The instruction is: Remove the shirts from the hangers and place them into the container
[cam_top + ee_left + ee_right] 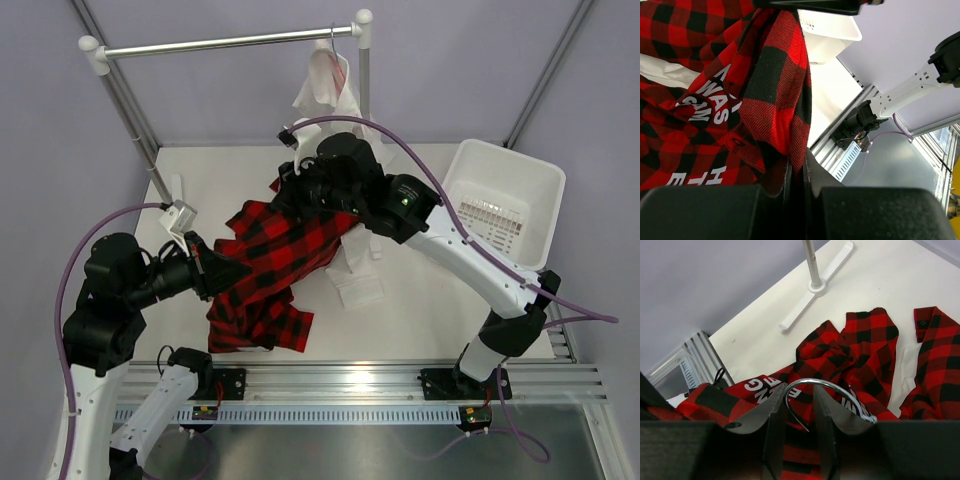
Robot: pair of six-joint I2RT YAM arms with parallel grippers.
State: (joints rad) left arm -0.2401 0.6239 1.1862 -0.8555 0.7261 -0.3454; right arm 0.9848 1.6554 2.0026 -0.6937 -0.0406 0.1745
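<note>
Left gripper [797, 172] clamps the plaid shirt [270, 250]; right gripper [799, 405] straddles its hanger hook [840, 388] (grip unclear). Basket [510, 158] empty, white shirt [325, 85] hanging.

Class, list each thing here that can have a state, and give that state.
plaid shirt, off the rail, partly on the table
white shirt, hanging on the rail
basket, empty
left gripper, shut on plaid shirt
right gripper, around hanger hook, grip unclear
</note>
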